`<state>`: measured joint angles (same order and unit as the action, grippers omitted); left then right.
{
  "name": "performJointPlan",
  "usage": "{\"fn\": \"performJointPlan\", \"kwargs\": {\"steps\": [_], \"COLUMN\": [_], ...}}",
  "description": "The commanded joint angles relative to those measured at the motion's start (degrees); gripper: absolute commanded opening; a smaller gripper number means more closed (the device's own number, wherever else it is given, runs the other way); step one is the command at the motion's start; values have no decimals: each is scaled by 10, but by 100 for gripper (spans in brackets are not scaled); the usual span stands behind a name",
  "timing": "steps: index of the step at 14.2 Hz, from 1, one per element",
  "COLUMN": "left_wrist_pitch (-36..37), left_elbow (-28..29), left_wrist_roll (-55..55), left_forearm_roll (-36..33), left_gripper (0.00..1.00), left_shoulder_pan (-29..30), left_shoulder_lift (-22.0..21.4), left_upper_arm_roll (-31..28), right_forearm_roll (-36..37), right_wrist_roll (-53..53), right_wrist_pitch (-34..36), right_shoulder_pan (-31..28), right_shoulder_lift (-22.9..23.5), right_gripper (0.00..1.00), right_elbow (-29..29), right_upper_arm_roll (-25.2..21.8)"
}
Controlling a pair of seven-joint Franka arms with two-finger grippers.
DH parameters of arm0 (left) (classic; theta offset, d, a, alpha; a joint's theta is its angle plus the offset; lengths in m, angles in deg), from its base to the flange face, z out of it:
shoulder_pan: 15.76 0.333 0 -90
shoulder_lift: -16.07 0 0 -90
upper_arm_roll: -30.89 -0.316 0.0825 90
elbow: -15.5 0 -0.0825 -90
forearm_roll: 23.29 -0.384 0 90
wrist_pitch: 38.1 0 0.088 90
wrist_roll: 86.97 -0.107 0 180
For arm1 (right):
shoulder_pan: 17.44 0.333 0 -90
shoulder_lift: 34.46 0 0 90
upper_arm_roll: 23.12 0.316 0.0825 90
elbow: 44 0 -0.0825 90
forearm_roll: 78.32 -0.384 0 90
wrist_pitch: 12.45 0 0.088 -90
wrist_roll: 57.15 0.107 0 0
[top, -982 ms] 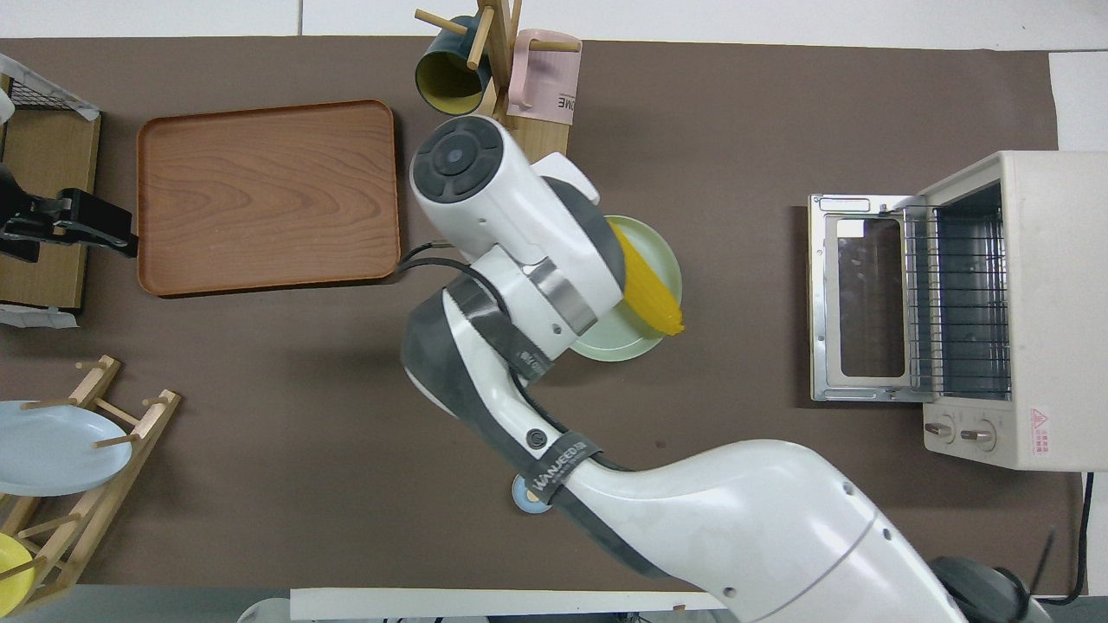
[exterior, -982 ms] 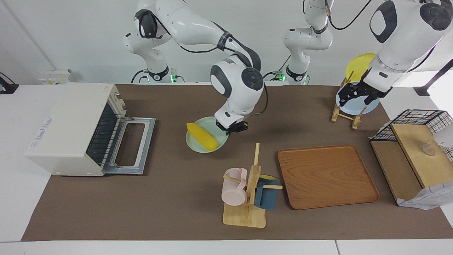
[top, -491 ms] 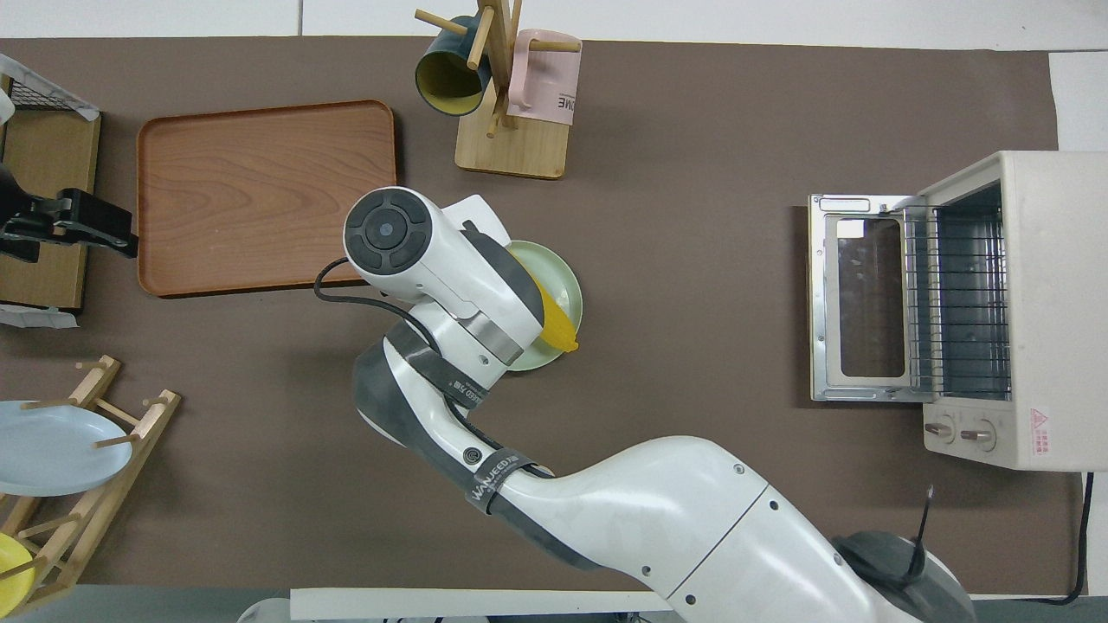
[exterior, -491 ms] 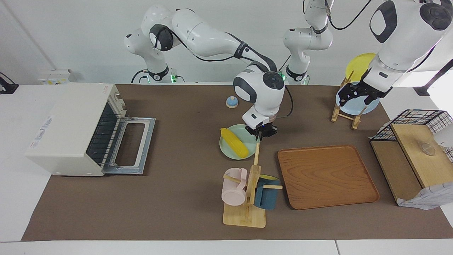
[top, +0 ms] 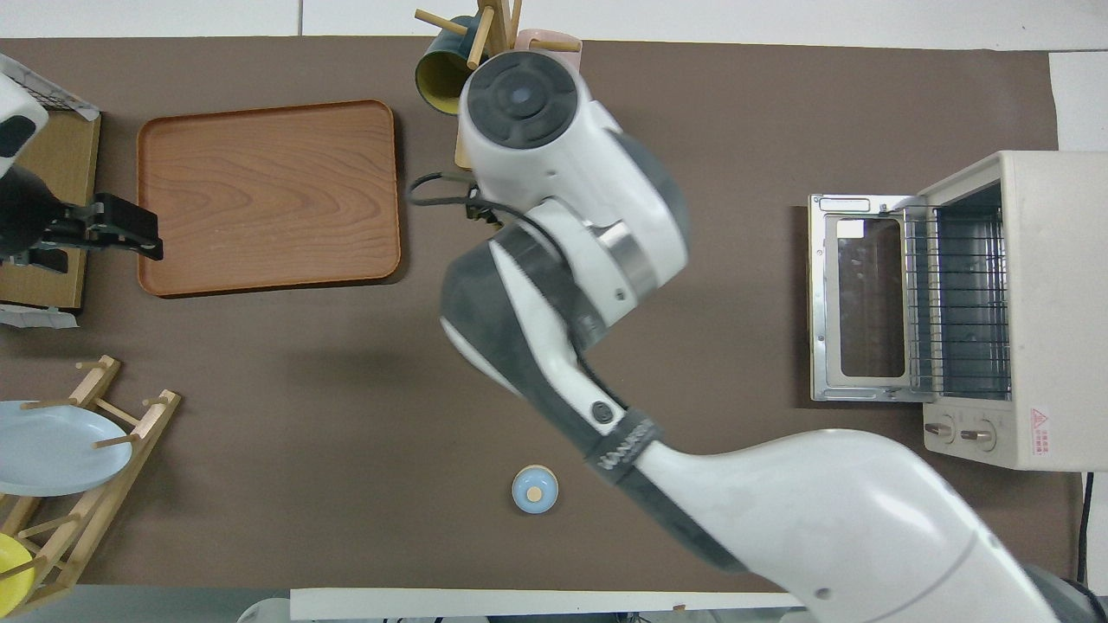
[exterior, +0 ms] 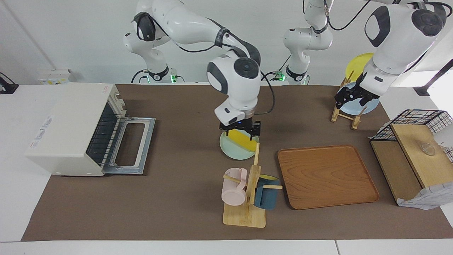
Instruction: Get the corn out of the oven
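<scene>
The yellow corn (exterior: 243, 140) lies on a pale green plate (exterior: 230, 148) on the brown mat, between the oven and the wooden tray and next to the mug rack. My right gripper (exterior: 239, 130) hangs open high in the air, past the corn toward the mug rack. In the overhead view the right arm hides the corn and the plate. The cream oven (exterior: 70, 124) stands at the right arm's end of the table. It also shows in the overhead view (top: 1039, 311). Its door (exterior: 132, 145) lies open and flat, and its rack is bare. My left gripper (exterior: 350, 101) waits, open, in the air beside the plate rack.
A mug rack (exterior: 247, 191) with a pink and a blue mug stands beside the plate, farther from the robots. Also here are a wooden tray (exterior: 325, 175), a plate rack (exterior: 345, 115) with blue and yellow plates, a wire basket with wooden boards (exterior: 414, 148), and a small blue knob (top: 534, 489).
The right gripper carried the plate with the corn away from the oven toward the tray. It then let go of the rim and moved up and away toward the mug rack. The left arm barely shifted.
</scene>
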<state>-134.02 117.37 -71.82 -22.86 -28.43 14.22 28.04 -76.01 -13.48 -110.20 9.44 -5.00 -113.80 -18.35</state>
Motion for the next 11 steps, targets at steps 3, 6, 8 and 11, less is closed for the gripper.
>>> {"fn": "performJointPlan", "kwargs": {"steps": [3,6,8,11], "left_wrist_pitch": [-200,-326,-339,-355], "left_elbow": [191,178,132,79], "left_wrist_roll": [375,619,666,705], "left_forearm_roll": [0,0,0,0], "left_gripper": [100,100,100,100], "left_shoulder_pan": [-170,-267,-306,-328], "left_shoulder_lift": [-30,60,118,197], "left_upper_arm_roll": [0,0,0,0], "right_forearm_roll": [-12,-6,43,99], "right_wrist_roll": [-167,-248,-250,-254], "right_wrist_pitch": [-130,-213,-208,-208], "right_shoulder_pan": [-118,-154,-164,-171], "right_shoulder_lift": [-136,-168,-149,-125], "right_gripper": [67,6,0,0], "right_elbow": [-304,-429,-432,-434], "right_upper_arm_roll": [9,8,8,8]}}
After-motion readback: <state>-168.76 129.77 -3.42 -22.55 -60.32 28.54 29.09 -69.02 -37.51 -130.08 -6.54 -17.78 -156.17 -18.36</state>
